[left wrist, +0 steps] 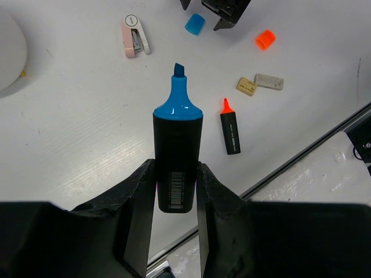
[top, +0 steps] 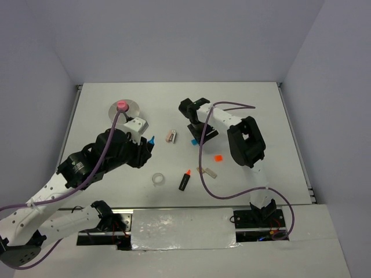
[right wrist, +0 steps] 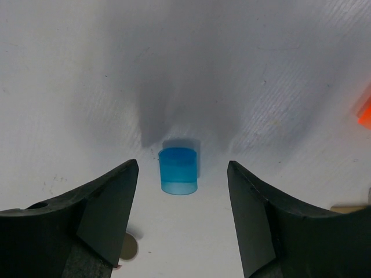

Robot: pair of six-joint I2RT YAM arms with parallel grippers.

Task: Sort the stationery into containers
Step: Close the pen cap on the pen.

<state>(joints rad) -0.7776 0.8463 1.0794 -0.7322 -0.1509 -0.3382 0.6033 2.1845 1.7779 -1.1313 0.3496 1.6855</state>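
The white surface [top: 261, 116] carries loose items between the two arms: a pink-and-white clip [left wrist: 134, 40], a tan block [left wrist: 246, 86] touching or just beside a grey block [left wrist: 269, 81], an orange cap [left wrist: 265, 39], a clear tape ring [top: 157, 180], and an orange-tipped marker [left wrist: 230, 132] lying flat near the front edge. Nothing lies between the left tool [left wrist: 175, 174] and the round dish [top: 130, 113] at the far left, which holds a pink cylinder [top: 121, 105]. The left tool is closed on the blue-tipped marker [left wrist: 178, 150], gripping its black barrel on both sides, just near-right of the dish. The marker is uncapped: a glossy blue collar narrows to a chisel tip, and a barcode label shows on the barrel. The right tool [right wrist: 182, 168] stands spread wide, one finger on each side of the blue cap [right wrist: 178, 170], touching neither side. The cap is a short translucent blue cylinder resting on the surface.
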